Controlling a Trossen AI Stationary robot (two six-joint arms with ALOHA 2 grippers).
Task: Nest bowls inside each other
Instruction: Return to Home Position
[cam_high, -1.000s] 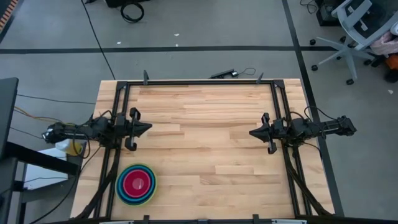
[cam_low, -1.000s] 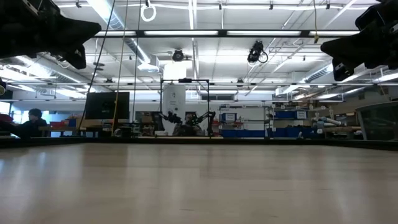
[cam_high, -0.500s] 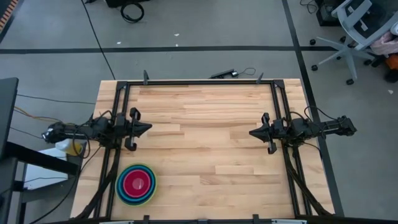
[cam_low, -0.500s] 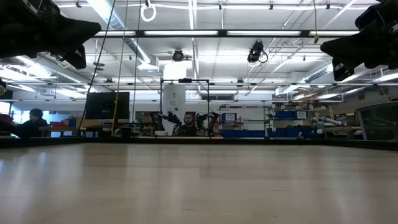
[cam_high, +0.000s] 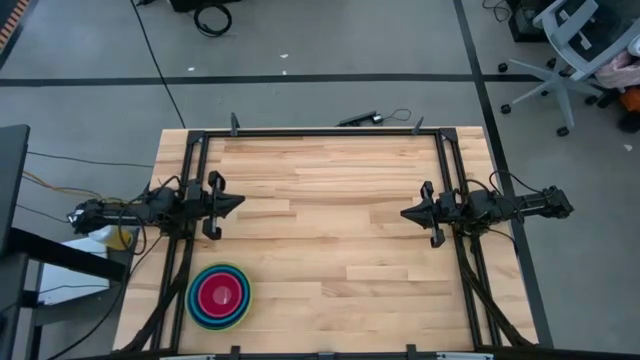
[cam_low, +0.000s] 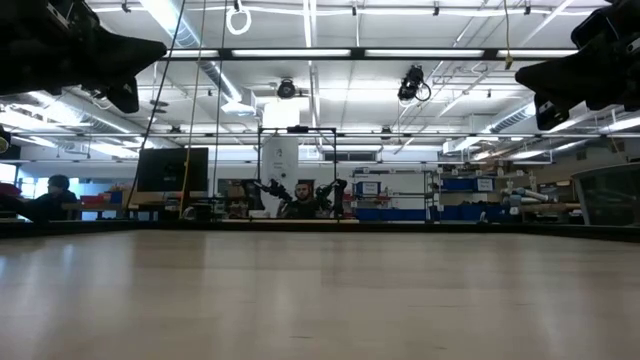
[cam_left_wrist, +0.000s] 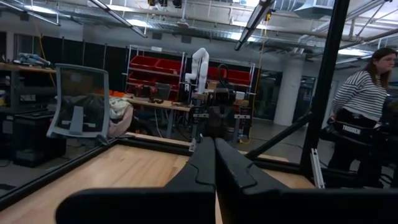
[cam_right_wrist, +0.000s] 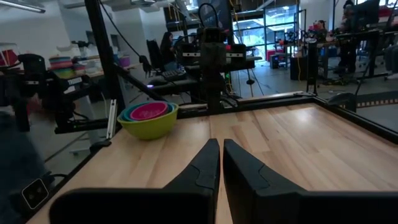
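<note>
The bowls (cam_high: 219, 296) stand nested in one stack on the wood table near its near left corner: a red-magenta bowl innermost, green and blue rims around it, a yellow-green bowl (cam_right_wrist: 148, 126) outermost with its base on the table. My left gripper (cam_high: 238, 203) hovers shut at the table's left side, pointing right. My right gripper (cam_high: 405, 214) hovers shut at the right side, pointing left. Both are clear of the stack.
A black frame (cam_high: 320, 131) runs around the table's edges. The middle of the table (cam_high: 330, 230) is bare wood. Beyond the table are an office chair (cam_high: 570, 50) and, in the left wrist view, a person in a striped top (cam_left_wrist: 364, 99).
</note>
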